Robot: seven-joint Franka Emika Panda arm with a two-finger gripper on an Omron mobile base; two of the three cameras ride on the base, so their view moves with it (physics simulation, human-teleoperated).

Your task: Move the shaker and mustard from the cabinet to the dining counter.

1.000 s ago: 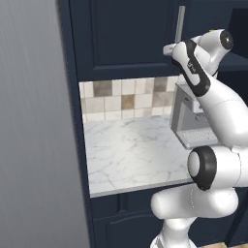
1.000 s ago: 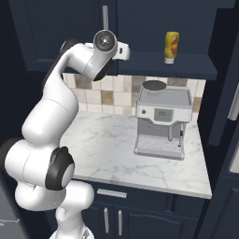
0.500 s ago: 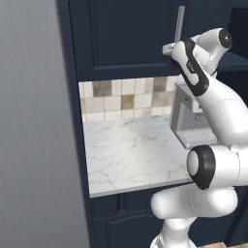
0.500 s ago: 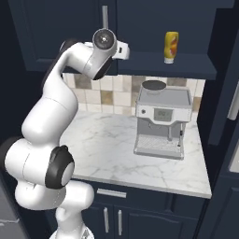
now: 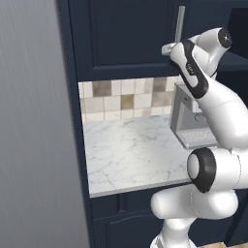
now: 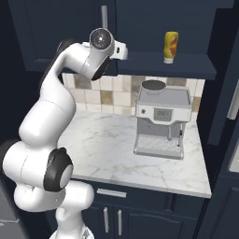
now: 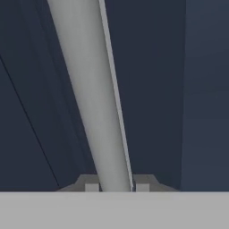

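My gripper (image 7: 116, 187) is shut on the long silver bar handle (image 7: 89, 94) of the navy upper cabinet (image 5: 126, 38); the bar runs up between my two fingertips. From the left base, the gripper (image 5: 173, 47) sits at the handle's lower end (image 5: 180, 24). The yellow mustard (image 6: 171, 45) stands on the cabinet's shelf (image 6: 186, 60) in the section to the right, which is open, well clear of the hand. The shaker and the dining counter are out of view.
A grey coffee machine (image 6: 161, 119) stands on the short marble worktop (image 5: 131, 155) under the cabinet, against a tiled backsplash (image 5: 121, 99). A tall grey panel (image 5: 29, 121) walls off the left. An open navy door (image 6: 224, 70) hangs at the right.
The jaws have closed onto the cabinet handle. The arm has hardly moved, and the mustard has stayed where it was.
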